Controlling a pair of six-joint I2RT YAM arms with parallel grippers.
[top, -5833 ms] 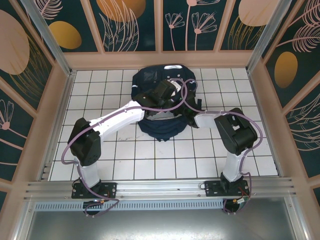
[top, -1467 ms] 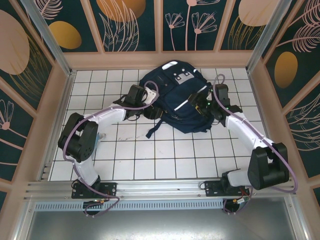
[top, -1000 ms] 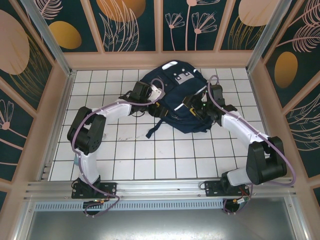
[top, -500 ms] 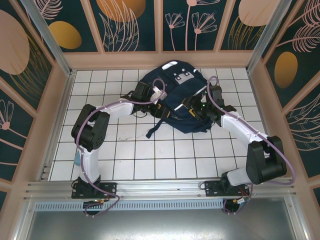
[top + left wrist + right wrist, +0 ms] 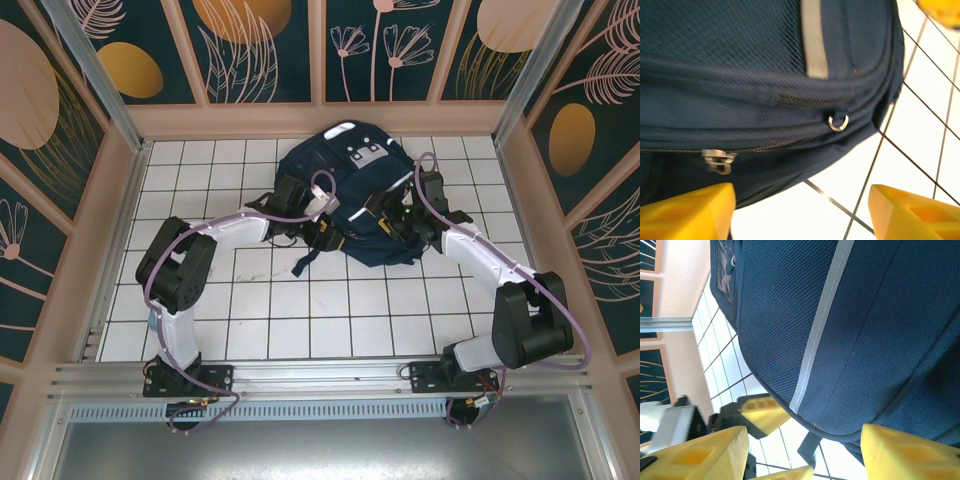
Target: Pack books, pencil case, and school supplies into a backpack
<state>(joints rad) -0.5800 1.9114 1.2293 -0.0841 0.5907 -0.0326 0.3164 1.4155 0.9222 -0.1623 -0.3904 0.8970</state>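
Observation:
The dark navy backpack (image 5: 352, 185) lies closed on the white tiles at the back, its white stripe (image 5: 822, 315) and grey patches showing. My left gripper (image 5: 322, 228) is at its near left edge, open, with bare tile between the yellow fingers (image 5: 687, 210). Just above them run a zipper with a metal pull (image 5: 717, 161) and a ring (image 5: 838, 121). My right gripper (image 5: 385, 217) is at the pack's near right side, open, its fingers (image 5: 910, 455) straddling the pack's rounded edge (image 5: 865, 340) without closing on it. The books and pencil case are out of view.
A black strap (image 5: 310, 258) trails from the pack onto the tiles toward me. Wooden walls ring the tiled floor (image 5: 300, 320). In the right wrist view the left gripper's yellow fingers (image 5: 765, 412) sit just beyond the pack's edge.
The backpack now lies turned stripe-up, farther back. In the last second my left gripper slid right along the pack's near edge toward the right gripper, which barely moved.

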